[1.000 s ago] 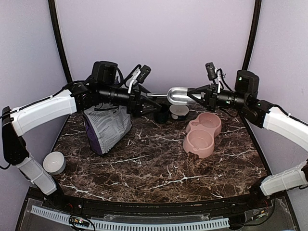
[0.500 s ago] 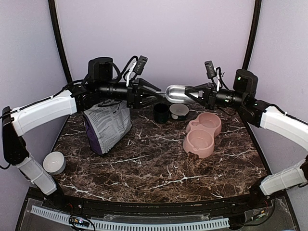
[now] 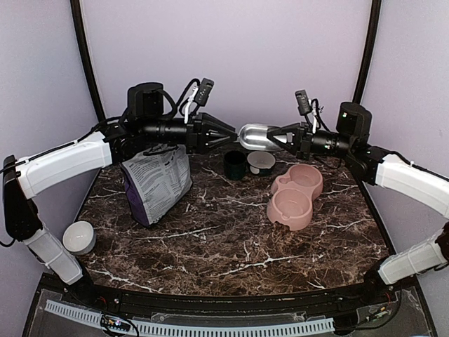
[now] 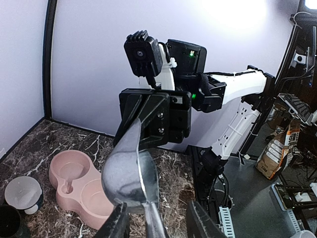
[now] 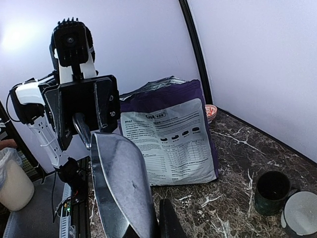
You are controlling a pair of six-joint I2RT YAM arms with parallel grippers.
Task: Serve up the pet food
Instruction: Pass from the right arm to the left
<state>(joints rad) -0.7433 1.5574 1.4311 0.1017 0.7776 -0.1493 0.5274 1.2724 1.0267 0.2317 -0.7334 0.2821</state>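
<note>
A: Claw check first. Left side?

B: Seeing the left claw (image 4: 158, 224) parted, straddling the thin handle (image 4: 150, 210) of a shiny metal scoop (image 3: 256, 137), with a gap showing on either side. Not pinching it.

A: And opposite?

B: Finding the right claw (image 3: 282, 136) clamped tight on the scoop's rounded bowl end. Holding it roughly level in the air, well above the dark marble desk (image 3: 210, 246), between both raised arms.

A: Anything below?

B: Spotting a pink plastic double bowl (image 3: 279, 217) down on the right, a black cup (image 3: 235, 165) and a small white dish (image 3: 261, 162) just beside each other behind it, and a purple-and-grey printed bag (image 3: 158, 184) standing upright on the left, silvery lining showing along its top edge from the right wrist.

A: Pet food, where?

B: Cannot tell. Catching only a reddish speckle inside a small round bowl (image 5: 212, 112) peeking past the bag's edge in the right wrist view, too small to call.
</note>
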